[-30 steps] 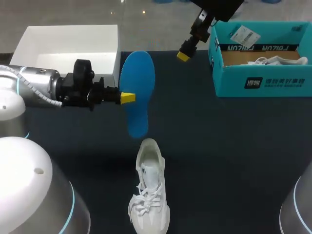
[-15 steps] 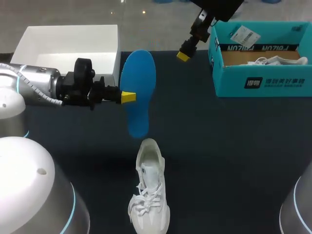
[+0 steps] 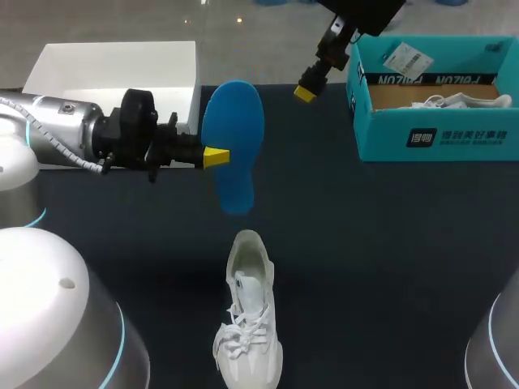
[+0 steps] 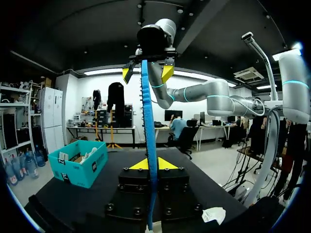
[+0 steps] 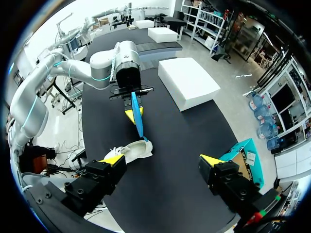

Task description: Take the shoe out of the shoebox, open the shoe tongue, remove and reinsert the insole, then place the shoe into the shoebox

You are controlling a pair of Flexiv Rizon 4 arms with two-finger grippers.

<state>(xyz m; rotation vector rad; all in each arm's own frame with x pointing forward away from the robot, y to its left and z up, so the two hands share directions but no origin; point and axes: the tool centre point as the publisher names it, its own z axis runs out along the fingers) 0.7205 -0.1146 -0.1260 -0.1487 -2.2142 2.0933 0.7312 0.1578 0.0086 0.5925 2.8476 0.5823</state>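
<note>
So the white mesh-looking shoe is out of the teal cardboard shoebox (at 2 o'clock) and sits laced at 6 o'clock. Our left gripper pinches the thin, flat blue insole by its edge, at the shoe's 12. Our right gripper hangs spread wide, empty. Reinserting and boxing are still to do, we reckon.

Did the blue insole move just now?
Yes. The blue insole, held in the left claw, has drawn away from the white shoe; a gap now shows between them.
</note>
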